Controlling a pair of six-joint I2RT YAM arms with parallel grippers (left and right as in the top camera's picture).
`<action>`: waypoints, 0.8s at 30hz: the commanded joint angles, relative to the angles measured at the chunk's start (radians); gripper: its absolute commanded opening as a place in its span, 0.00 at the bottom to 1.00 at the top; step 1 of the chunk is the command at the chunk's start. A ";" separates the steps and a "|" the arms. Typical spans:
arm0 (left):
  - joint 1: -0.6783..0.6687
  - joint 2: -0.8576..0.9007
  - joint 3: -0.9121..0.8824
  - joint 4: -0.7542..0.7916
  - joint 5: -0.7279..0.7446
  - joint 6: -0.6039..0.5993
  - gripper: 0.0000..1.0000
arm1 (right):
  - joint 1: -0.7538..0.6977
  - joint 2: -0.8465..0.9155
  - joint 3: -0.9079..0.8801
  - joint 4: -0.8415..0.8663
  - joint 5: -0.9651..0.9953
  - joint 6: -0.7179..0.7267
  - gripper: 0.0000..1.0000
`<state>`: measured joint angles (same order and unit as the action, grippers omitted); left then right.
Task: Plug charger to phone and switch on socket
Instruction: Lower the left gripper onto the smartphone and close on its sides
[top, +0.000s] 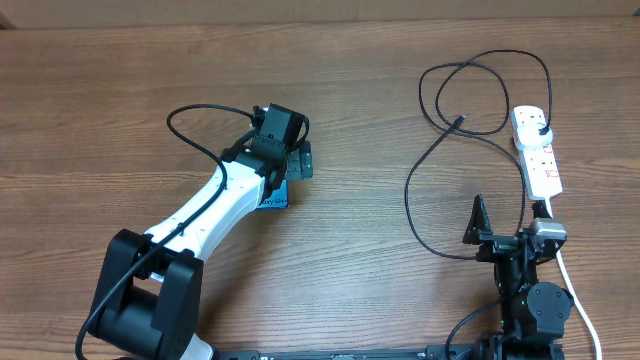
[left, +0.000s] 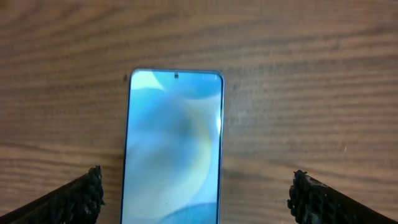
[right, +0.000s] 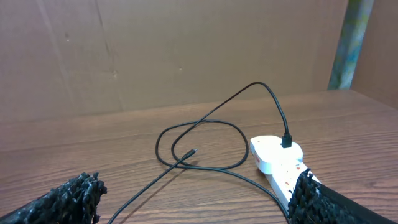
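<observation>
The phone (left: 174, 149) lies flat on the wooden table with its light blue screen up. In the overhead view only a blue corner of it (top: 276, 197) shows under my left arm. My left gripper (left: 196, 202) is open above it, one finger on each side, not touching; it also shows in the overhead view (top: 290, 165). The white socket strip (top: 537, 150) lies at the right with the charger's black plug (top: 540, 125) in its far end. The black charger cable loops to its free tip (top: 459, 121), also seen in the right wrist view (right: 191, 151). My right gripper (right: 193, 199) is open and empty, near the strip (right: 277, 158).
The strip's white cord (top: 580, 300) runs down past my right arm's base. The charger cable (top: 410, 200) curves widely across the right half of the table. A brown wall (right: 186, 50) stands behind the table.
</observation>
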<state>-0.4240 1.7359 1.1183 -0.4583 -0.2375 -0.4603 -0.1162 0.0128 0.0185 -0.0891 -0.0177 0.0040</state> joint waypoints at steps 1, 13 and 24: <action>0.001 0.010 0.016 0.018 -0.058 0.019 1.00 | 0.003 -0.010 -0.011 0.006 0.009 -0.002 1.00; 0.074 0.075 0.016 0.030 0.043 0.116 1.00 | 0.003 -0.010 -0.011 0.006 0.010 -0.002 1.00; 0.079 0.161 0.016 0.021 0.151 0.157 1.00 | 0.003 -0.010 -0.011 0.006 0.009 -0.002 1.00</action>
<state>-0.3450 1.8805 1.1187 -0.4213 -0.1154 -0.3290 -0.1162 0.0128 0.0185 -0.0895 -0.0181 0.0040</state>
